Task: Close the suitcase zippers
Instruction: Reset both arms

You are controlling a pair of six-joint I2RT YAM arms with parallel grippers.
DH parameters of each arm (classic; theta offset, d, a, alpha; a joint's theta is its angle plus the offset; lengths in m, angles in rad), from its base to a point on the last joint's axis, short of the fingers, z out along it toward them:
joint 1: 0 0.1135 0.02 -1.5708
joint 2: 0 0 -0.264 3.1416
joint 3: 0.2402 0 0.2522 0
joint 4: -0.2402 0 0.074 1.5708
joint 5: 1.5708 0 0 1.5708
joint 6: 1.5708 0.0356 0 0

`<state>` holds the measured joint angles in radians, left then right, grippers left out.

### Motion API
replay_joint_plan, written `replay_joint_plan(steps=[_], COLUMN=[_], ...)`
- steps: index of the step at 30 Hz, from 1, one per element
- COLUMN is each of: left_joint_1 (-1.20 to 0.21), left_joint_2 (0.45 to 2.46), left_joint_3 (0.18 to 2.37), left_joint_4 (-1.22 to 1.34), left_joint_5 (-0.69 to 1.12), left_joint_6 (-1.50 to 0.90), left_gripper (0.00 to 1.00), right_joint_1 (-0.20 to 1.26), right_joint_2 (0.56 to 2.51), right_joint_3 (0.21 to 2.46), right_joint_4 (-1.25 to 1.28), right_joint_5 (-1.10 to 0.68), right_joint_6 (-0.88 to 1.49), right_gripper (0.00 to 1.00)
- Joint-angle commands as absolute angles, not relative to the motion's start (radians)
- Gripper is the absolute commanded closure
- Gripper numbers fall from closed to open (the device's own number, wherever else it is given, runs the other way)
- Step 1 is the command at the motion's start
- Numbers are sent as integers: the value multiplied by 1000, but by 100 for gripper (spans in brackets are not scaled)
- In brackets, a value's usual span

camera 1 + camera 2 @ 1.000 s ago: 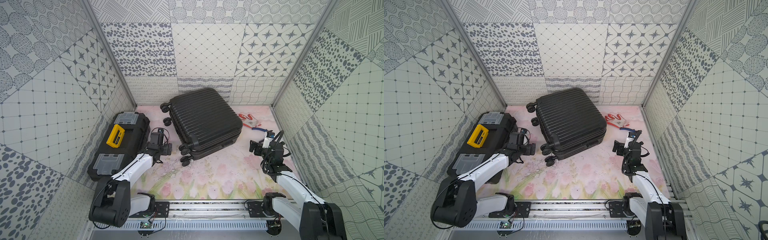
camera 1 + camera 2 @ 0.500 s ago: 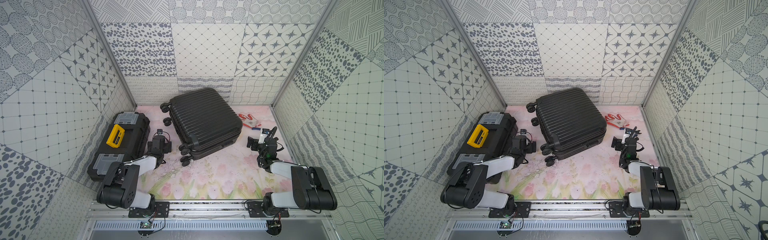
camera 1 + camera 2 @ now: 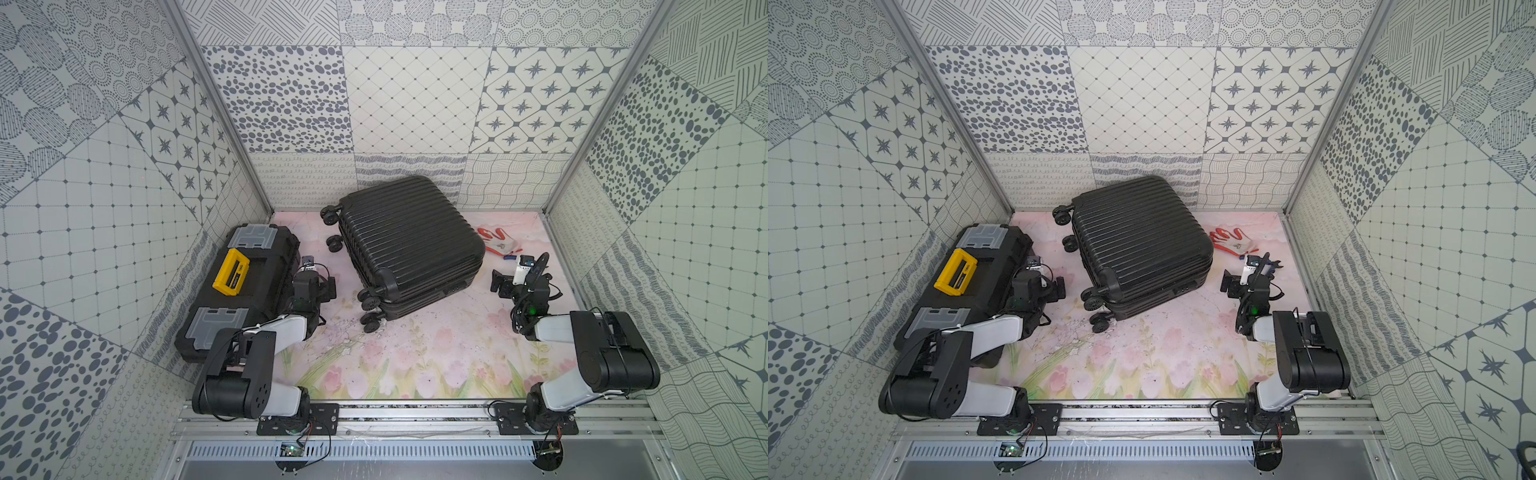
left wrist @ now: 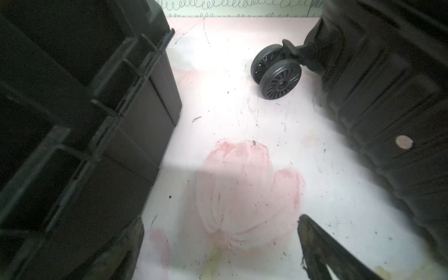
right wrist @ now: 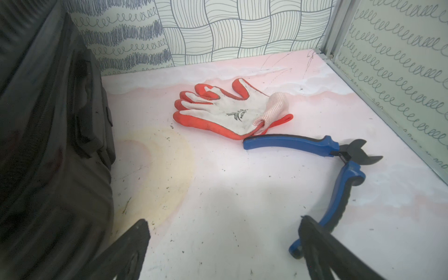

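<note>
Both arms have folded low; our small black ribbed hard-shell suitcase (image 3: 409, 245) lies between left gripper (image 4: 218, 225) and right gripper (image 5: 224, 220), touching neither; both gape wide, empty.

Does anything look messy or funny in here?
A little. The suitcase lies flat and crooked, its wheels sticking out sideways. A red-and-white glove and blue cutters lie loose beside it.

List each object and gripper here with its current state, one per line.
suitcase, lying flat, shells together
toolbox, lids shut, handle folded down
glove, lying flat on table
cutters, handles spread apart
left gripper, open, empty
right gripper, open, empty
</note>
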<state>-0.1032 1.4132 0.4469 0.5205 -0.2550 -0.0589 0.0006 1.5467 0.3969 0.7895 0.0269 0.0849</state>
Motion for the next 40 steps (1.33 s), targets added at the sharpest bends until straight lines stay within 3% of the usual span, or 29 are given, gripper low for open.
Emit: replay_joint_plan(steps=[1,13,40], left_joint_1=[-70,-52,-34], left_joint_2=[1421,1592,1585], left_joint_3=[431,372,401], left_joint_4=[665,966,892], left_joint_5=[-228,-165,-167], left_joint_6=[-3,51,16], left_gripper=[2,2,2], right_joint_1=[11,18,26], right_joint_2=[1549,1549,1550], right_joint_3=[393,399,403], right_joint_4=[864,853,848], right_joint_5=[24,35,49], right_joint_6=[63,56,50], right_gripper=[2,2,2])
